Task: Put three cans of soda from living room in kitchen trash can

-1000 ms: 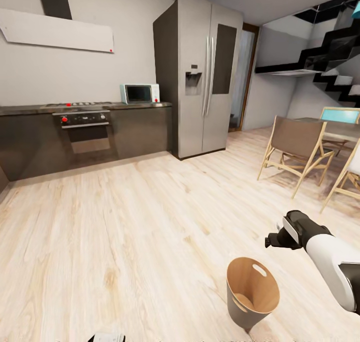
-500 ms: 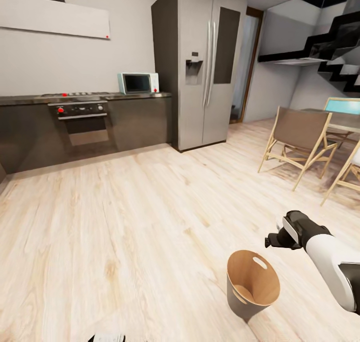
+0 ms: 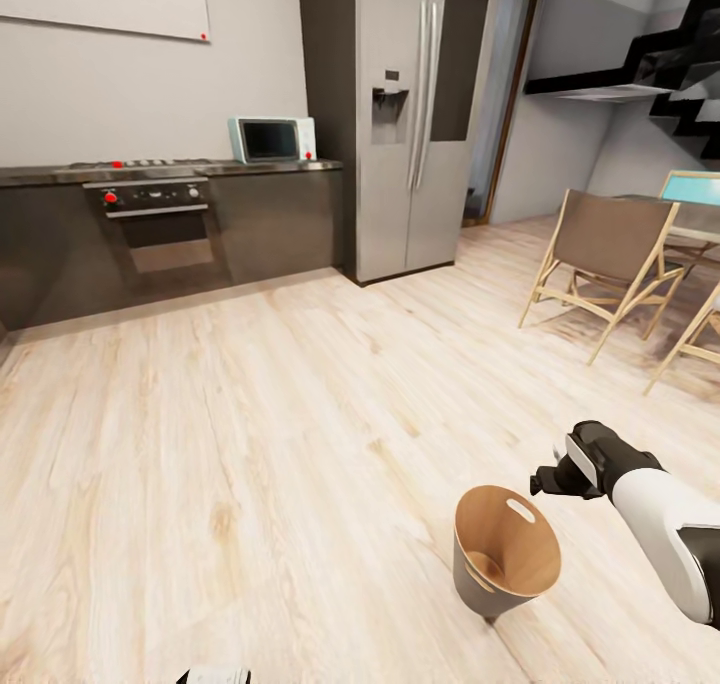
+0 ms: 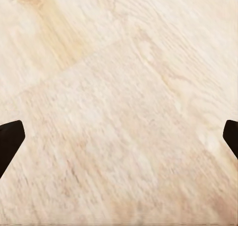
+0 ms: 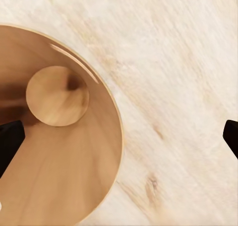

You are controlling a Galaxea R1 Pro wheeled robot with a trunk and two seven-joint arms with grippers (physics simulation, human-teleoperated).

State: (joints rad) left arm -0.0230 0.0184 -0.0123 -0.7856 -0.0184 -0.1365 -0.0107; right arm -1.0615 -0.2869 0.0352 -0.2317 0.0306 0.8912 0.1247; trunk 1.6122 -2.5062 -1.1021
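Observation:
The tash can (image 3: pixel 505 554) stands on the pale wood floor at the lower right of the head view, grey outside and orange-brown inside. My right gripper (image 3: pixel 546 481) hovers just to its right and slightly beyond it. In the right wrist view I look down into the tash can (image 5: pixel 64 151); its round bottom is bare. The right gripper (image 5: pixel 119 137) is open, with its dark fingertips (image 5: pixel 10 139) at the frame's edges. The left gripper (image 4: pixel 119 137) is open over bare floor. The cans of soda and the living room are out of view.
A steel fridge (image 3: pixel 415 124) stands at the back, with a dark counter and oven (image 3: pixel 160 224) and a microwave (image 3: pixel 270 139) to its left. Folding chairs (image 3: pixel 600 264) and a table (image 3: pixel 690 229) are at the right, under black stairs (image 3: pixel 680 54). Open floor lies ahead.
The whole head view has shifted with the camera: the kitchen units now sit higher in the picture. The right arm keeps its place in the view beside the bin.

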